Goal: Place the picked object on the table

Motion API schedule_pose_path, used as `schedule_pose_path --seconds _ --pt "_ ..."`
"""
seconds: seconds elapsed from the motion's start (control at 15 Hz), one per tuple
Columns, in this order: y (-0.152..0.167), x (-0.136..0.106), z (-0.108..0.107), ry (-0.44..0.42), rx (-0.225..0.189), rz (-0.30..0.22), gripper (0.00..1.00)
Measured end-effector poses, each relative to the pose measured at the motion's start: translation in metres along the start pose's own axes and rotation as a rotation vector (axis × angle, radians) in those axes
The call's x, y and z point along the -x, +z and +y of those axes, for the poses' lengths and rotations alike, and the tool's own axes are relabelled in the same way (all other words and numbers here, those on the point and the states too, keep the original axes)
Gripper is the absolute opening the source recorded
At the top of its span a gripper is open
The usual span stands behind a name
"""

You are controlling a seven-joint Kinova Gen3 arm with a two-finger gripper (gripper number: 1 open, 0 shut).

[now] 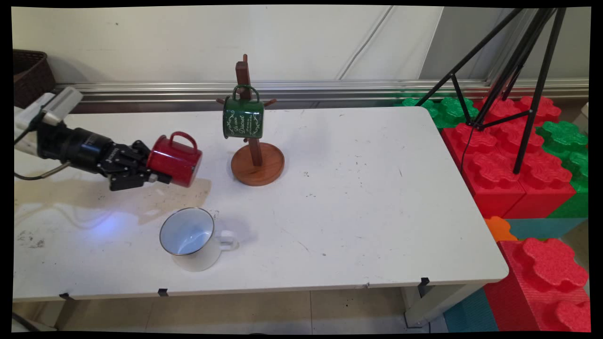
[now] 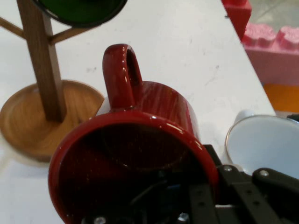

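Note:
My gripper (image 1: 153, 176) is shut on the rim of a red mug (image 1: 175, 160), held sideways above the table's left part with its handle up and its bottom toward the wooden mug tree (image 1: 256, 160). In the hand view the red mug (image 2: 135, 154) fills the middle, with the gripper (image 2: 187, 205) clamped on its rim at the bottom. A green mug (image 1: 243, 117) hangs on a peg of the tree, just right of the red one. The tree's post and round base (image 2: 42, 116) show at the left. A white mug (image 1: 191, 238) stands on the table below the gripper.
The white table (image 1: 367, 197) stretches right of the tree. Red and green foam blocks (image 1: 513, 160) and a black tripod (image 1: 513, 80) stand beyond its right edge. A dark basket (image 1: 28, 75) sits at the back left.

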Motion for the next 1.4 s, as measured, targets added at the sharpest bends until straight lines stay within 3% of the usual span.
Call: schedule_pose_path --seconds 0.73,1.4 --pt "-0.046 -0.005 0.016 0.067 -0.075 -0.17 0.0" --pt "-0.071 -0.006 0.026 0.204 -0.097 -0.363 0.0"
